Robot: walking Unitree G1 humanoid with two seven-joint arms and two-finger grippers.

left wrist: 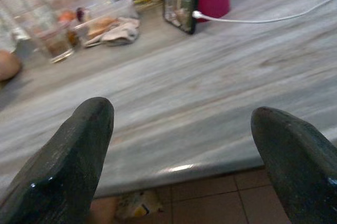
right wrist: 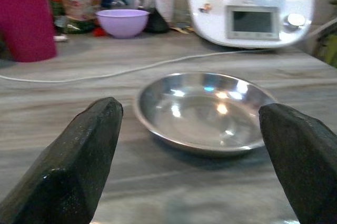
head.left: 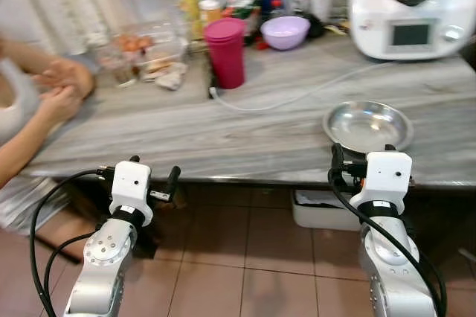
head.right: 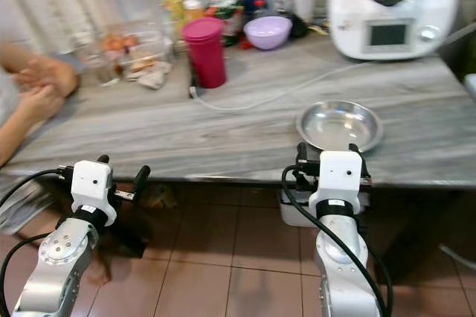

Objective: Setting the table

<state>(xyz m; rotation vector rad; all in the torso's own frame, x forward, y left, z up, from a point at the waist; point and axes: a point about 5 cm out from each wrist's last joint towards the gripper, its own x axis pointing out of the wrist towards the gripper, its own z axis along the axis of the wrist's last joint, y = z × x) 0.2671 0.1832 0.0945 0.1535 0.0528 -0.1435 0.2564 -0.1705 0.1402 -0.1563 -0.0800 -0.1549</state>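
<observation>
Countertop [head.left: 245,138] of grey veined stone spans the frame from left to right, its front edge running across the middle of the left eye view, with brown floor tiles below. White kitchen machine [head.left: 413,12] stands at upper right; magenta cup [head.left: 225,53] stands at upper centre, with a lilac bowl [head.left: 285,32] behind it and a white cable [head.left: 297,97] trailing across the stone between cup and machine. Person's hands [head.left: 63,90] rest on the counter at the left edge. Steel bowl [right wrist: 205,109], the nearest item of tableware, sits empty near the front edge at centre right. Right gripper [right wrist: 189,171] is held level with the counter edge directly before that bowl, fingers spread wide and holding nothing, the bowl framed between them in the right wrist view. Left gripper [left wrist: 184,166], at lower left, faces bare stone, likewise wide and empty.

Step in hand, as judged: approach to the steel bowl, no grasp yet made. Next move calls for the right arm to reach forward over the edge, bring one finger inside the rim and one outside, then close; the shallow polished wall may slip.
</observation>
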